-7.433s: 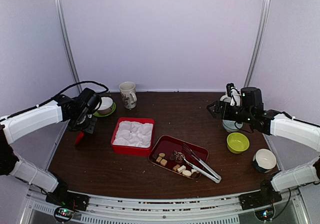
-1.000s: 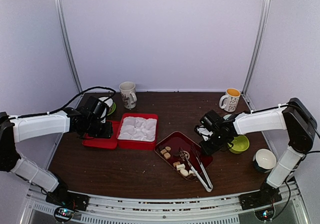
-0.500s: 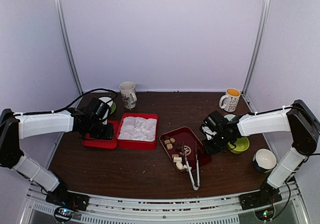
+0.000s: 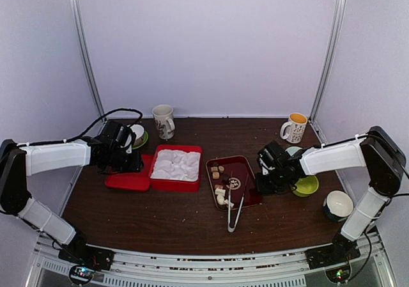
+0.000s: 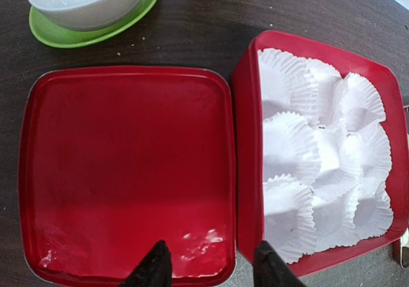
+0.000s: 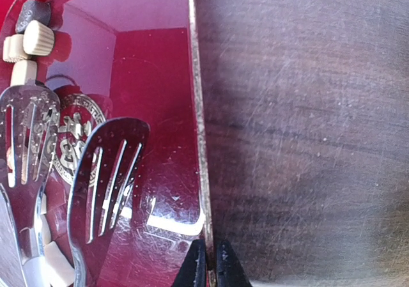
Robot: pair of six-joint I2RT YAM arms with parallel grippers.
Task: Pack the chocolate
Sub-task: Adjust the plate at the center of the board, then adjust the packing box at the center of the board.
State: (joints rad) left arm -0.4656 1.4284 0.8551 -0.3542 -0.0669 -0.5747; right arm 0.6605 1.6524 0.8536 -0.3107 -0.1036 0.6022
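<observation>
Several small chocolate pieces (image 4: 221, 192), brown, tan and cream, lie loose in the dark red tray (image 4: 248, 172). None sits in the white paper cups (image 5: 287, 146) of the red box (image 4: 174, 186), so the packing itself has not begun. The right gripper (image 6: 208, 264) is pinched tight on the tray's right rim, fingertips nearly meeting on the thin edge. The left gripper (image 5: 211, 271) hangs about half open over the near edge of the red lid (image 5: 128, 172), one finger above the lid and the other above the box wall, with nothing between them.

The step in hand looks like setting the tray just beside the box. To do it well, the right arm should slide the tray flat along the table (image 4: 160, 226) rather than lift it. Any tilt would send the pieces rolling toward one corner. The pinch is thin and at one edge, so a slow, straight pull suits it better than a twist.

The metal tongs (image 4: 232, 213) need watching: their slotted ends rest inside the tray among the pieces, while the handles stick out over the near rim onto the table. A sharp move could drag them across the chocolate or tip them out. The left gripper is best kept clear of the box, so the lid and cups stay undisturbed.
</observation>
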